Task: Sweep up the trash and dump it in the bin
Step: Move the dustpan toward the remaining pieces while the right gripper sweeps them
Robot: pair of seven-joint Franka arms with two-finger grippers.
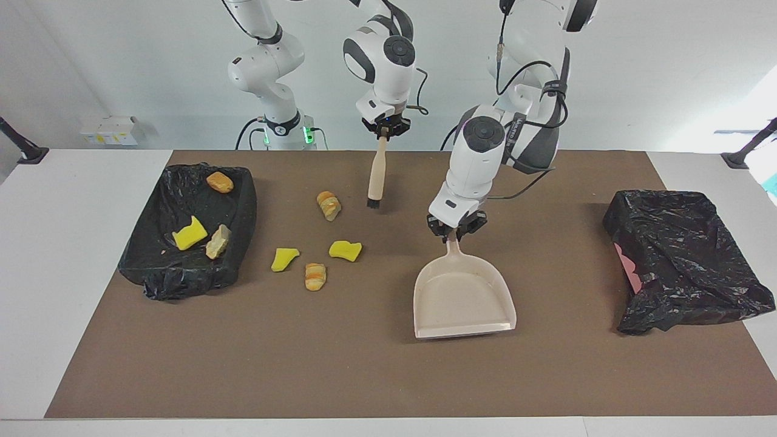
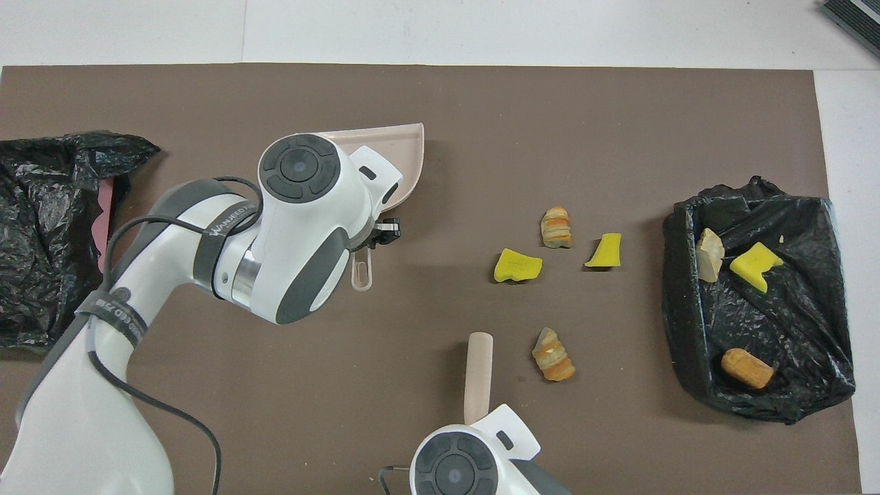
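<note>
Four trash pieces lie loose on the brown mat: a striped bread lump [image 1: 328, 205] by the brush, two yellow sponge chunks [image 1: 284, 259] [image 1: 345, 250] and another bread lump [image 1: 315, 276]. Three more pieces lie in the black-lined bin [image 1: 182, 276] at the right arm's end. My right gripper [image 1: 384, 130] is shut on the wooden handle of a brush [image 1: 376, 176], which hangs upright with its bristles just above the mat. My left gripper [image 1: 454, 230] is shut on the handle of the beige dustpan [image 1: 461, 297], which is held above the mat with nothing in it.
A second bin [image 1: 686, 267] covered with a crumpled black bag, some pink showing at its side, stands at the left arm's end of the mat. White table surrounds the brown mat [image 1: 364, 376].
</note>
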